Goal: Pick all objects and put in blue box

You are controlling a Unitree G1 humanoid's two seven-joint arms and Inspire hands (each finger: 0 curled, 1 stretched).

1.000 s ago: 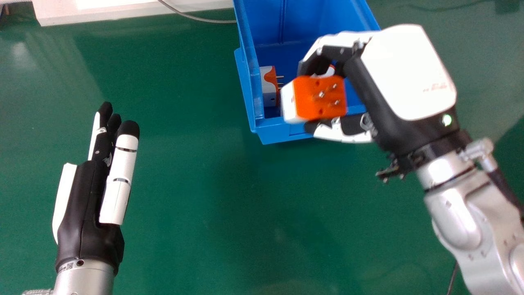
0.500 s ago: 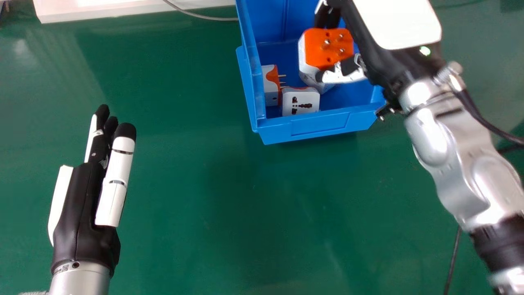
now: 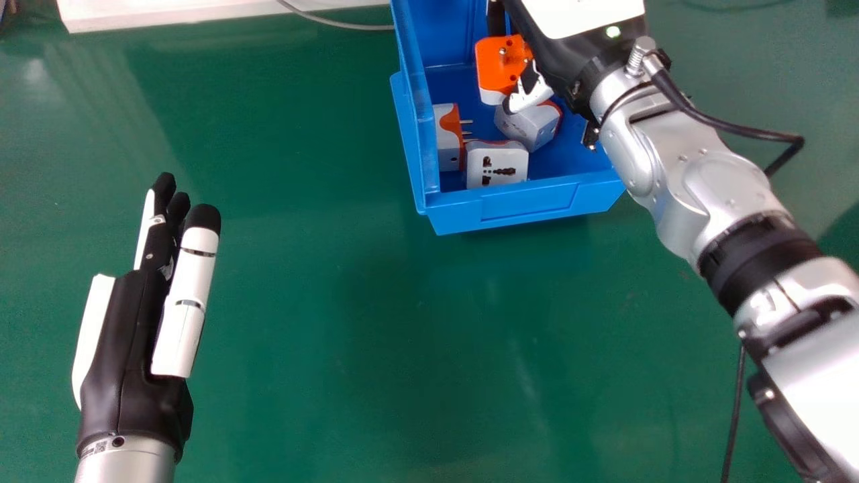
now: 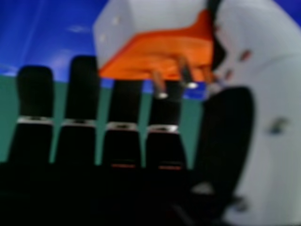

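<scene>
Green smooth table (image 3: 302, 302) carries the open blue plastic box (image 3: 530, 201). Over it, the right hand (image 3: 533, 94) pinches an orange-and-white plug adapter (image 3: 492, 67) between thumb and fingers, probably for releasing it near three similar adapters (image 3: 496, 164). The idle left hand (image 3: 127, 335) has straight fingers.

At the top of the head view, the frame's edge cuts off the far end of the open blue plastic box (image 3: 530, 199) and part of the black and white right hand (image 3: 570, 43). The right side of the orange and white plastic plug adapter (image 3: 493, 70) is hidden behind that hand. The box's wall partly covers a white and orange adapter (image 3: 445, 137) at upper centre. In the right hand view, the held adapter is blurred and runs off the top edge.
</scene>
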